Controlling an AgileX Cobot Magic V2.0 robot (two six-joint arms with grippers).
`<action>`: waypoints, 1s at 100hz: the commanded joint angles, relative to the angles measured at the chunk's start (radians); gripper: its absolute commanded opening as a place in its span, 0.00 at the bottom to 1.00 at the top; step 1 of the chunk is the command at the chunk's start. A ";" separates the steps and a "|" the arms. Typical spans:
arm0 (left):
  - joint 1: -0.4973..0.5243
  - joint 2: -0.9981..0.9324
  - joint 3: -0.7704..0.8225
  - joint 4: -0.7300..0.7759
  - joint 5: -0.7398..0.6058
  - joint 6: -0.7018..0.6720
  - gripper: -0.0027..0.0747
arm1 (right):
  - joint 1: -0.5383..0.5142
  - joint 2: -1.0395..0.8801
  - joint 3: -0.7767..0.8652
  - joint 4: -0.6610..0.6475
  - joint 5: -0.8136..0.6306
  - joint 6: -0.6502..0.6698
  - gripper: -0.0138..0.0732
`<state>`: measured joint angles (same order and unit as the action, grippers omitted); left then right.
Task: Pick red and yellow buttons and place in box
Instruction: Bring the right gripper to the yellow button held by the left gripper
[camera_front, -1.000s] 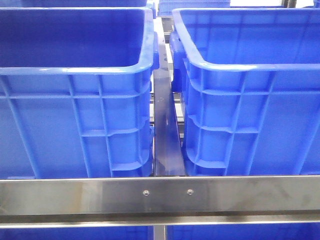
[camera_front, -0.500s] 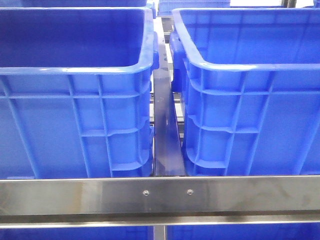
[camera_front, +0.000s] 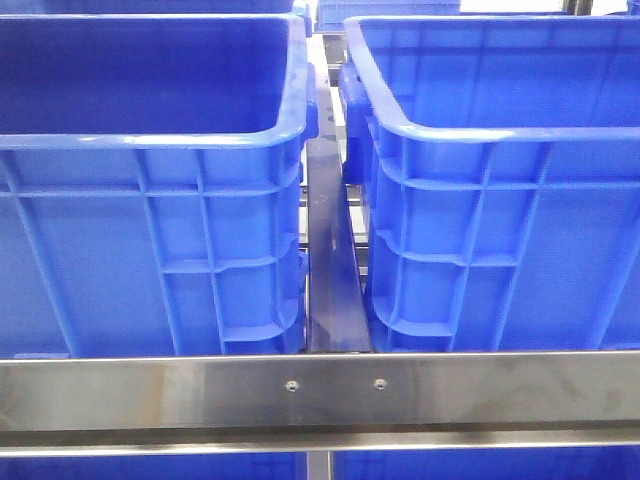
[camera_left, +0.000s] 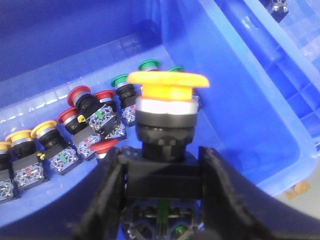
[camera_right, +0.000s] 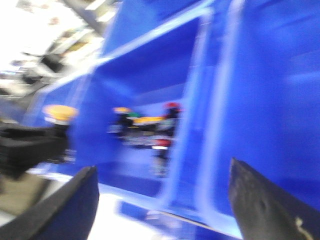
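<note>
Crates fill the front view: two blue plastic crates, one at left (camera_front: 150, 200), one at right (camera_front: 500, 200), with a steel crossbar (camera_front: 320, 395) across the lower frame and a dark rail (camera_front: 330, 260) between them. No arms or buttons visible there.

Left wrist view: left gripper (camera_left: 162, 172) clamped on one yellow mushroom-head push button (camera_left: 166, 112), centre of frame, cap up, black body between the two fingers (camera_left: 107, 195). Behind it, lower left to centre, a row of loose buttons on the blue bin floor (camera_left: 240, 125): two yellow-capped buttons (camera_left: 30, 135) at far left, maybe a third cut by the edge; about four red-capped buttons (camera_left: 80, 95); three green-capped buttons (camera_left: 149, 65), partly hidden.

Right wrist view, badly blurred: right gripper (camera_right: 162, 195) spread wide, nothing between its fingers (camera_right: 75, 205). A yellow button in a black gripper (camera_right: 59, 114) at middle left; a cluster of buttons (camera_right: 145, 130) in the blue bin at centre, count not readable.
</note>
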<state>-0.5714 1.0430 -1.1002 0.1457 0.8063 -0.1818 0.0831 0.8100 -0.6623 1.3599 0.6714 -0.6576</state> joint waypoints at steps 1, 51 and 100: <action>-0.008 -0.019 -0.029 0.001 -0.065 -0.003 0.01 | 0.001 0.082 -0.028 0.304 0.083 -0.186 0.81; -0.008 -0.019 -0.029 0.001 -0.065 -0.003 0.01 | 0.323 0.555 -0.347 0.487 0.125 -0.360 0.81; -0.008 -0.019 -0.029 0.001 -0.065 -0.003 0.01 | 0.494 0.804 -0.635 0.487 0.123 -0.348 0.81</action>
<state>-0.5714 1.0425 -1.1002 0.1457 0.8063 -0.1818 0.5629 1.6374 -1.2358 1.7777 0.7629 -0.9990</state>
